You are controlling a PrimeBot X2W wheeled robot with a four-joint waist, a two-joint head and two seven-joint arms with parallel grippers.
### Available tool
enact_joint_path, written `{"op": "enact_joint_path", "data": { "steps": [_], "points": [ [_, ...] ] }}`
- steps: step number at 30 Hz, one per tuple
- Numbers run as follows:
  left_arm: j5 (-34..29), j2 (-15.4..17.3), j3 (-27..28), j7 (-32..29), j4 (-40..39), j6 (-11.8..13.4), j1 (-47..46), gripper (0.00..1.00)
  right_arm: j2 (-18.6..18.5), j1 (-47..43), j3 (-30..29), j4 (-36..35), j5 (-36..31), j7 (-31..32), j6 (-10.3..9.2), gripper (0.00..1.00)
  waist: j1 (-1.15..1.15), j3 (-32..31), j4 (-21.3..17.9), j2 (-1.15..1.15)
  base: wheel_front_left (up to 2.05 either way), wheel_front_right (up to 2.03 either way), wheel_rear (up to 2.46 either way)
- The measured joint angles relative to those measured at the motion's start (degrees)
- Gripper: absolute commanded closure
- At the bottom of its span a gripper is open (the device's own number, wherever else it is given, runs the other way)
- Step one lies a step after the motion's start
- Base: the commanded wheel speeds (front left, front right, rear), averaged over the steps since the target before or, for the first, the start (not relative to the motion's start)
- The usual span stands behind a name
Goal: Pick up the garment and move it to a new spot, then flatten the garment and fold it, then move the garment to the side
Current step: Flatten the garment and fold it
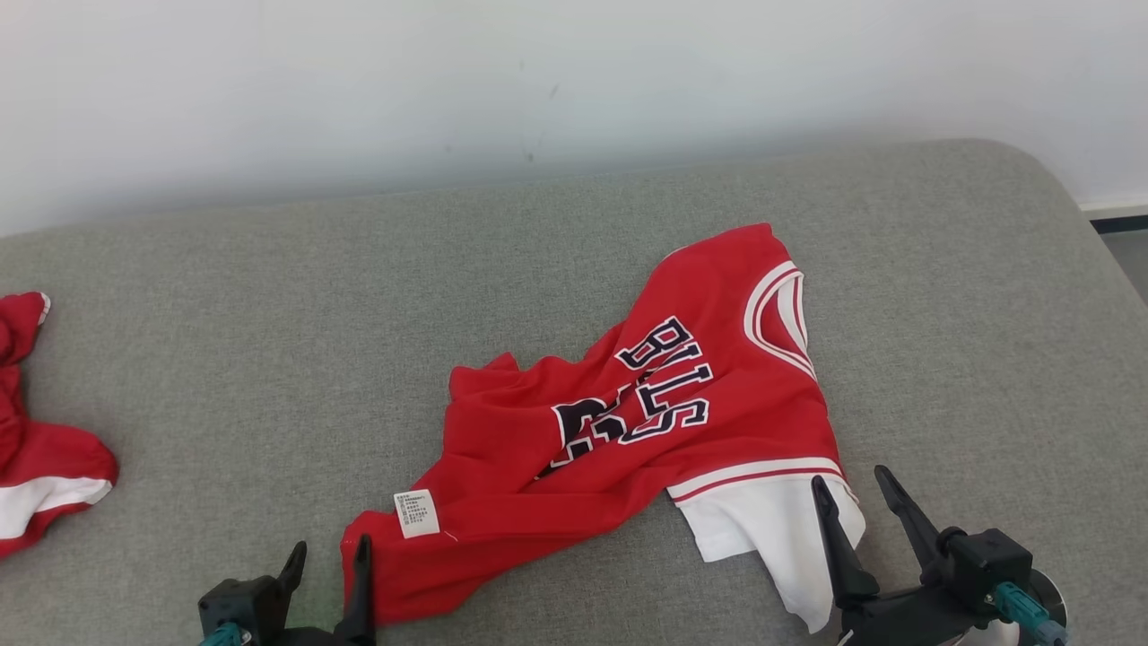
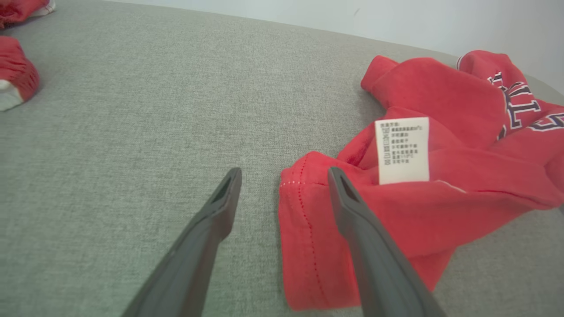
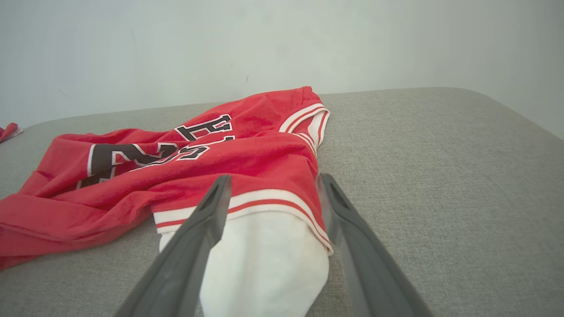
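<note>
- Second red garment (image 1: 40, 449) – red with a white band, bunched at the 9 o'clock edge of the head view, well apart from the task item. It also shows at 10 o'clock in the left wrist view (image 2: 15, 75).
- Grey cushion (image 1: 269, 314) – fabric-covered surface that carries everything noted here. A pale wall (image 1: 448, 81) runs along its 12 o'clock side.
- Left gripper (image 1: 330, 543) – at 7 o'clock in the head view, claw spread wide and pinching nothing. In its own wrist view (image 2: 284, 171) one finger lies over bare cushion and the other over the garment's hemmed corner. Whether that finger touches the cloth cannot be told.
- Care label (image 1: 416, 513) – white printed tag, face up on the red cloth just at 1 o'clock of the left gripper's fingertips (image 2: 403, 149).
- Garment (image 1: 610, 449) – red jersey, crumpled, lying on the cushion from centre towards 5 o'clock in the head view. Dark white-edged lettering (image 1: 668, 377) is creased across its middle. One end reaches up to 1 o'clock, with white-and-red trim around an opening.
- White panel (image 1: 762, 525) – part of the garment below a striped band, at its 5 o'clock end.
- Right gripper (image 1: 850, 475) – at 5 o'clock in the head view, claw spread and not pinching. In its wrist view (image 3: 274, 177) the two fingers straddle the white panel (image 3: 264, 264), tips level with the striped band.
</note>
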State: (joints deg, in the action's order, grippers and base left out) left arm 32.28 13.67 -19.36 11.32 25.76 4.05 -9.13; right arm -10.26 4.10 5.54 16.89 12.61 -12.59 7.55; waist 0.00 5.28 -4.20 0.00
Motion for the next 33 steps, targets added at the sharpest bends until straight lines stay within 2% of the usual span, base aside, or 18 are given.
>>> {"op": "enact_joint_path", "data": {
  "steps": [4, 8, 9, 10, 12, 18, 21, 27, 33],
  "points": [
    [0.5, -0.1, -0.2, -1.0, 1.1, -0.1, 0.0, 0.00, 0.0, -0.1, 0.1, 0.0, 0.0, 0.2, 0.00, 0.00, 0.00, -0.2, -0.2, 0.00, 0.00, 0.00, 0.00],
    [1.8, -0.8, -0.7, -1.8, 3.5, -1.4, -0.4, 0.00, -0.2, -0.2, 0.3, 0.1, 0.0, 0.4, 0.00, 0.00, 0.00, -0.3, -0.7, 0.00, 0.00, 0.00, 0.00],
    [1.9, -1.0, -1.0, -1.8, 4.0, -1.8, -0.6, 0.18, -0.3, -0.2, 0.4, 0.1, 0.0, 0.5, 0.00, 0.00, 0.00, -0.3, -0.8, 0.00, 0.00, 0.00, 0.00],
    [2.0, -1.3, -1.0, -1.8, 4.5, -2.1, -0.8, 0.55, -0.5, -0.3, 0.3, 0.2, 0.0, 0.5, 0.00, 0.00, 0.00, -0.3, -0.9, 0.00, 0.00, 0.00, 0.00],
    [2.2, -1.7, -1.2, -1.4, 5.4, -2.5, -1.4, 1.00, -0.7, -0.3, 0.3, 0.1, 0.0, 0.5, 0.00, 0.00, 0.00, -0.4, -1.1, 0.00, 0.00, 0.00, 0.00],
    [1.4, -1.7, -1.2, 1.0, 6.5, -2.5, -2.3, 1.00, -0.8, -1.0, -0.4, -0.2, 0.0, 0.5, 0.00, 0.00, 0.00, -1.0, -1.0, 0.00, 0.00, 0.00, 0.00],
    [-0.6, -0.3, -0.1, 2.6, 5.4, -1.3, -3.6, 1.00, -0.9, -1.5, -0.9, -0.2, -0.1, 0.5, 0.00, 0.00, 0.00, -1.4, -0.5, 0.00, 0.00, 0.00, 0.00],
    [-3.9, 2.0, 3.0, 3.6, -2.9, 0.6, -4.8, 1.00, -0.4, -2.3, -0.9, -0.5, -0.6, 0.6, 0.00, 0.00, 0.00, -2.4, 1.3, 0.00, 0.00, 0.00, 0.00],
    [-4.9, 1.1, 3.3, 3.7, -9.1, 1.5, 1.3, 1.00, 0.0, -3.2, -0.8, -0.2, -0.5, 1.0, 0.00, 0.00, 0.00, -3.1, 3.0, 0.00, 0.00, 0.00, 0.00]
  ]
}}
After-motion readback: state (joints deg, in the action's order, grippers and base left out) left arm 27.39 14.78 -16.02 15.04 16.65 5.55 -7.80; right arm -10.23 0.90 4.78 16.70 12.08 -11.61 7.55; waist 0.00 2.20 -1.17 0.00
